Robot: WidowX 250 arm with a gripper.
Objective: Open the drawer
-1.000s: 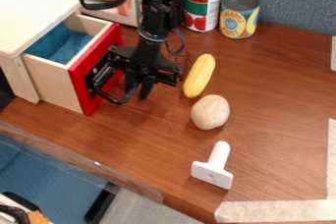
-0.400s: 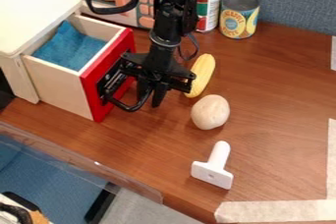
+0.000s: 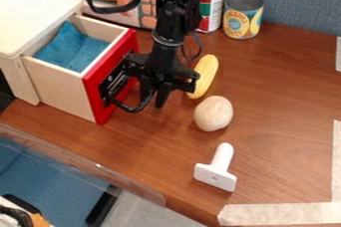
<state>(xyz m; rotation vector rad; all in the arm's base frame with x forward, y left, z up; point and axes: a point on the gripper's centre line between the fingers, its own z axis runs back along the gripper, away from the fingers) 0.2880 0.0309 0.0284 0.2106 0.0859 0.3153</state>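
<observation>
The black gripper (image 3: 152, 96) hangs just right of the drawer's red front, its lower end at the black loop handle (image 3: 132, 106). One of its two fingers appears to be inside the handle's loop and the other a little to the right, with a narrow gap between them. The wooden drawer (image 3: 61, 85) stands pulled out to the right from its white-topped box (image 3: 32, 14), and a blue cloth (image 3: 72, 48) lies in it.
Close to the gripper is a yellow corn cob (image 3: 206, 75), with a mushroom-like object (image 3: 213, 113) below it. A white T-shaped tool (image 3: 216, 169) lies farther front. Cans (image 3: 242, 16) and a toy oven (image 3: 144, 11) stand at the back.
Gripper and drawer have moved a short way to the right, leaving the drawer farther out and more of the blue cloth in sight. Since the more recent earlier frame they have barely shifted.
</observation>
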